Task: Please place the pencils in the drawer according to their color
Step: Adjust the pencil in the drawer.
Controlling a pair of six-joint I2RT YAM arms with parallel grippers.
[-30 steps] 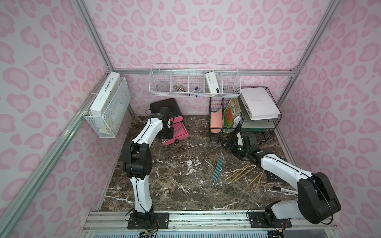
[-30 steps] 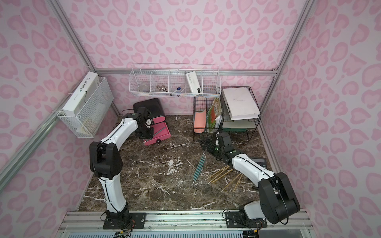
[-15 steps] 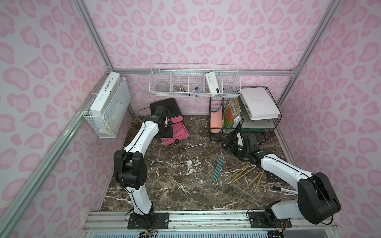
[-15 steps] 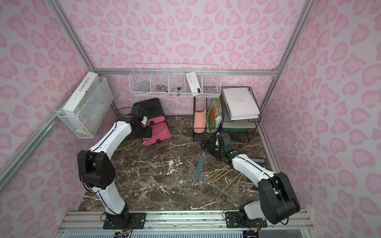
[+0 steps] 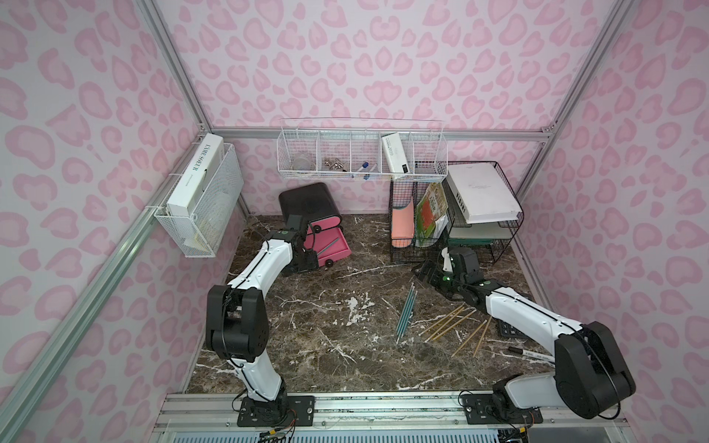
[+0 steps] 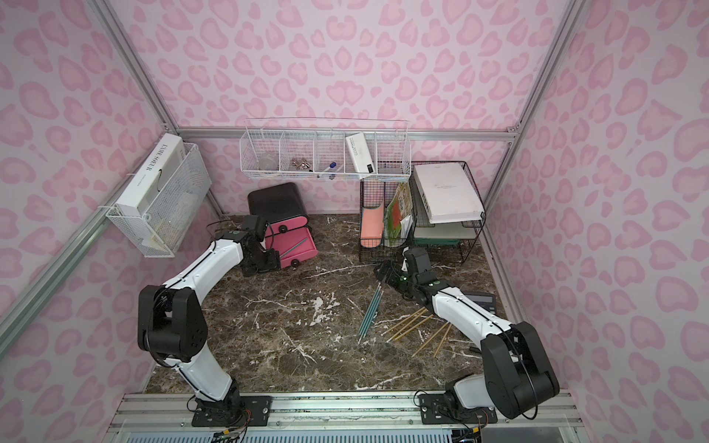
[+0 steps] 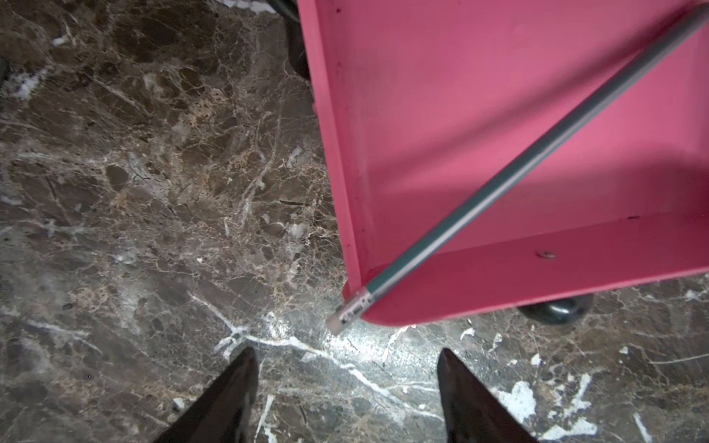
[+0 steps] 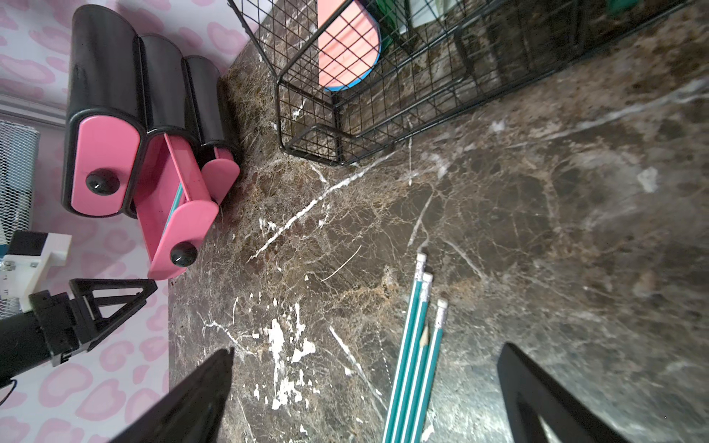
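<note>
- Left wrist: teal-green pencil (image 7: pixel 537 152) is lying in the pulled-out pink drawer (image 7: pixel 422 76), left tool (image 7: pixel 345 353) gaping empty.
- Right tool (image 8: pixel 368 347) is hovering open over four teal pencils (image 8: pixel 416 345); tan wooden pencils (image 5: pixel 449 326) are waiting.

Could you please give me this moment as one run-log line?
left gripper: open, beside pulled-out drawer | teal pencil: in drawer, eraser end over corner | right gripper: open, near teal pencils on table

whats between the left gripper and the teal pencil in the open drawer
Only bare marble tabletop, in the left wrist view; the open left gripper is clear of the teal pencil overhanging the drawer.
</note>
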